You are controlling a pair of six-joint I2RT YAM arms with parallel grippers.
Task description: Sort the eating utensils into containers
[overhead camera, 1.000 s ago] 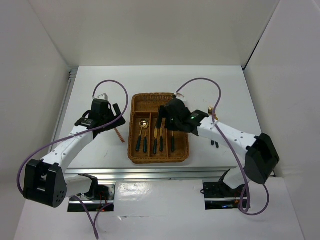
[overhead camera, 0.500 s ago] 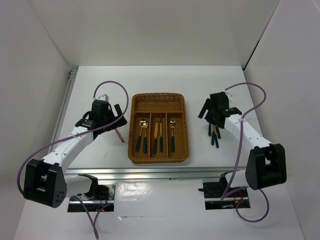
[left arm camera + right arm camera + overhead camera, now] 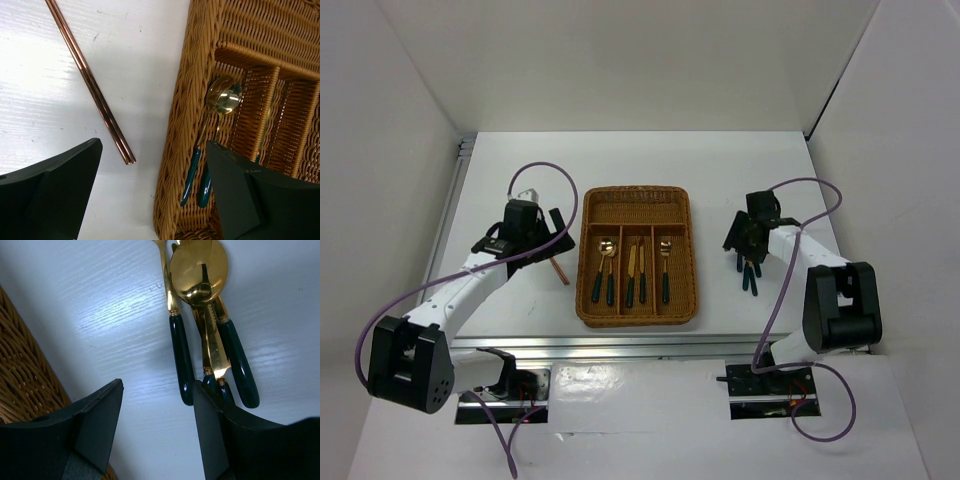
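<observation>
On the table, centre: a brown wicker cutlery tray is lying flat, with three long slots and a crosswise slot at its far end.
Tray contents: gold-and-green pieces are lying in all three long slots. The overhead view is showing two, two and one.
Left wrist detail: a gold spoon is resting in the left slot, two green handles side by side.
Chopsticks: lying paired on the table, near the tray's left wall but apart from it.
Left gripper: hovering low, fingers spread wide, grasping nothing.
Loose utensils: lying right of the tray. The right wrist view is showing a spoon bowl overlapping other pieces.
Right gripper: fingers standing apart at the loose utensils, holding nothing, one green handle ending beside a fingertip.
</observation>
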